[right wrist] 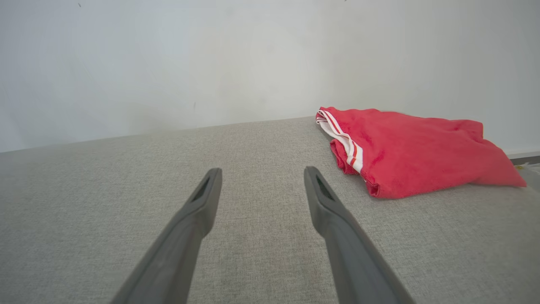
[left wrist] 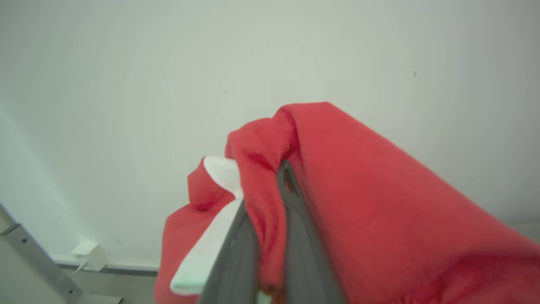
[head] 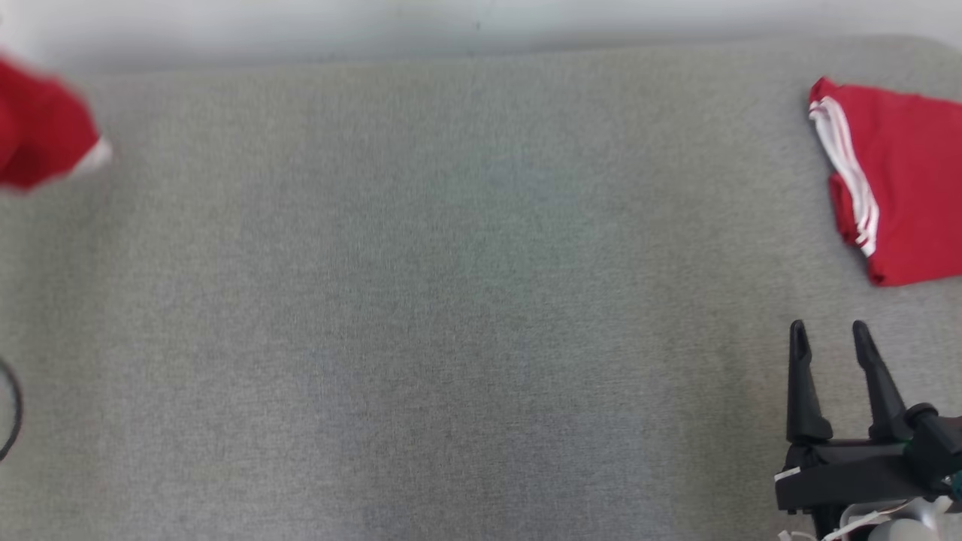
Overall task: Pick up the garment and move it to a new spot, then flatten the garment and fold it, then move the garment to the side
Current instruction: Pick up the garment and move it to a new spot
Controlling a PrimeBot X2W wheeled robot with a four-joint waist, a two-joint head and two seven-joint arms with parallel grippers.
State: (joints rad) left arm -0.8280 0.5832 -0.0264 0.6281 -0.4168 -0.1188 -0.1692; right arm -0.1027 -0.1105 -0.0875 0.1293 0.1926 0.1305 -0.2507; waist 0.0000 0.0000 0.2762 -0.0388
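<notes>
Light grey woven counter (head: 451, 300), faintly flecked. At its far left edge, a bunched garment (left wrist: 379, 202) is solid red with a white band. At its far right corner, a folded garment (head: 909, 188) is red with thin white stripes. Black fingers (head: 803, 391); off-white wall (right wrist: 168, 63).

Grey fabric-covered surface (right wrist: 105, 190) (fine weave, evenly lit) spreads under and ahead of the right gripper (right wrist: 262, 170), ending at a plain white wall (right wrist: 168, 63) beyond its fingertips.

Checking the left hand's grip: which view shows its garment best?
Left wrist view: the left hand is shut on the held garment, pinched between its fingers. The head view catches it blurred at the left edge; the right wrist view faces the folded garment.
</notes>
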